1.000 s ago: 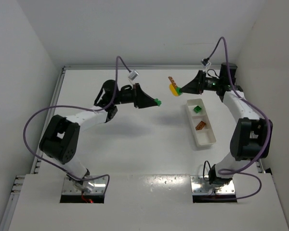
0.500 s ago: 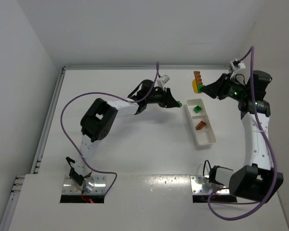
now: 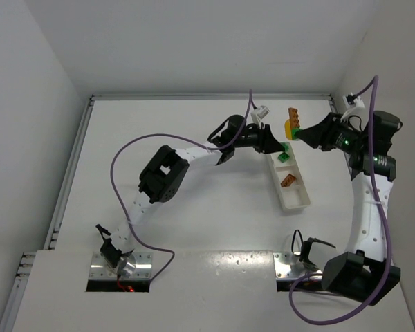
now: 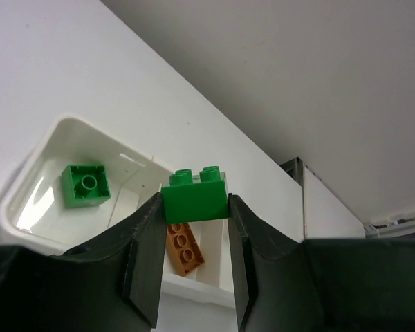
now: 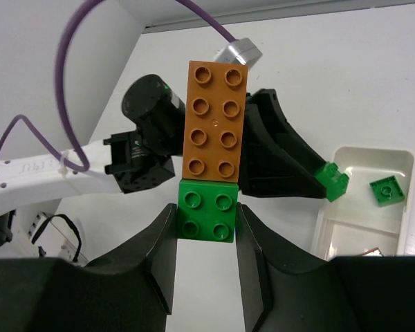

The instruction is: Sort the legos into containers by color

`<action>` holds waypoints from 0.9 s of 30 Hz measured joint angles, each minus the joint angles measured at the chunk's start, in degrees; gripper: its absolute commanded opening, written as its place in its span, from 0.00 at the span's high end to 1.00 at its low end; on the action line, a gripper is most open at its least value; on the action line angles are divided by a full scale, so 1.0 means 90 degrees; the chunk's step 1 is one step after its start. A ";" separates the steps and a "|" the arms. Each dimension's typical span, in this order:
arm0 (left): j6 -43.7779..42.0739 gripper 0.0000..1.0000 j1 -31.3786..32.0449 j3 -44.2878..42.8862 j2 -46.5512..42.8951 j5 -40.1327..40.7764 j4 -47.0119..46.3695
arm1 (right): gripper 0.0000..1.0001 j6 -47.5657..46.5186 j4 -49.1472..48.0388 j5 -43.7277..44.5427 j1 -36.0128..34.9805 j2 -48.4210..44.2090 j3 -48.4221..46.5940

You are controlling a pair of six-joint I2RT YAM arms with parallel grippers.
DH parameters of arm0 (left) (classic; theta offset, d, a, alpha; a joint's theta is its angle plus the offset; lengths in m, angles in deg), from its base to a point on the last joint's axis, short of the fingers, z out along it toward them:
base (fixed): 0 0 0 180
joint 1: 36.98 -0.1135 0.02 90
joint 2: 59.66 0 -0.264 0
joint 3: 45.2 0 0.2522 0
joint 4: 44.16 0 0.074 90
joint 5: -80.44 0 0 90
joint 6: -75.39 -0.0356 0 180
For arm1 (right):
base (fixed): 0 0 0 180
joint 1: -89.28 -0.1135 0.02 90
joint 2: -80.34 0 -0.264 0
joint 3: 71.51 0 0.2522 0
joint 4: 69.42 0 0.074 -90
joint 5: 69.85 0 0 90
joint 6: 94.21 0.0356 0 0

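My left gripper (image 3: 282,146) is shut on a small green lego (image 4: 194,197) and holds it over the far end of the white tray (image 3: 301,200). The tray's end compartment (image 4: 28,166) holds one green lego (image 4: 86,185); the one beside it holds an orange-brown lego (image 4: 183,243). My right gripper (image 3: 299,133) is shut on the green lego (image 5: 207,211) at the base of a stack with an orange-brown lego (image 5: 213,121). A yellow piece (image 3: 288,128) shows on that stack from above. The stack hangs just beyond the tray's far end, close to the left gripper (image 5: 290,166).
The two grippers nearly meet above the tray's far end. The white back wall and the right side wall stand close behind the right arm (image 3: 370,180). The left arm (image 3: 187,155) stretches across the middle of the table, its purple cable (image 3: 124,166) looping to the left.
My left arm has reached right, carrying the green lego from mid-table to over the tray's far end. My right gripper has moved right with its stack.
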 measured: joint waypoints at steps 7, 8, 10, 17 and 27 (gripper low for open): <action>0.0158 0.59 0.0090 -0.0471 0.0758 0.0058 0.0085 | 1.00 -0.0041 0.0299 -0.0058 0.0119 -0.0027 -0.0024; 0.0158 0.55 0.0090 -0.0590 0.0877 0.0075 0.0112 | 1.00 -0.0068 0.0367 -0.0075 0.0129 -0.0019 -0.0056; 0.0158 0.45 0.0087 -0.0731 0.1042 0.0112 0.0160 | 1.00 -0.0160 0.0508 -0.0112 0.0148 0.0024 -0.0151; -0.0007 0.36 0.0087 -0.1032 0.1056 0.0148 0.0211 | 1.00 -0.0367 0.0733 -0.0296 0.0148 0.0131 -0.0231; 0.0537 0.36 -0.0818 0.1586 -0.1331 -0.0831 -0.0612 | 1.00 -0.0257 0.0223 -0.1180 -0.0061 0.0801 -0.0155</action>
